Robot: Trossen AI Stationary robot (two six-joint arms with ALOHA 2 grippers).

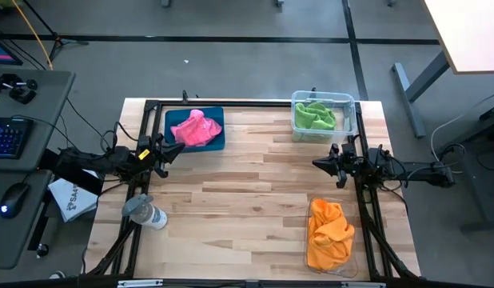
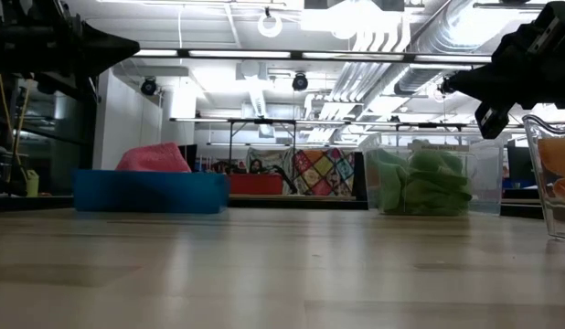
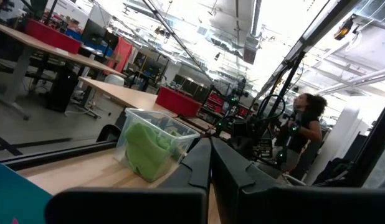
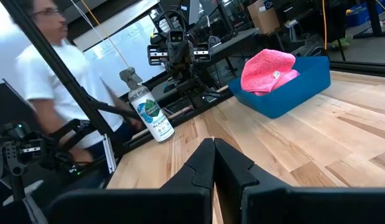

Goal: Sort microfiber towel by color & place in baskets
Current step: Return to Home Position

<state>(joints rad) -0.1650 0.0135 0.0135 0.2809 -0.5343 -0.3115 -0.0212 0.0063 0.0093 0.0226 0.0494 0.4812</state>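
A hot pink towel lies bunched in the teal-blue tray at the table's far left, also in the right wrist view. Lime green towels fill the clear bin at the far right. An orange towel lies in the clear bin at the near right. My left gripper hovers shut just near of the tray, at the table's left edge. My right gripper hovers shut at the right edge, between the two clear bins. Neither touches anything.
A grey-capped clear spray bottle stands on the table's near left, also in the right wrist view. Bare wood spans the table's middle. A person in white and another person show beyond the table.
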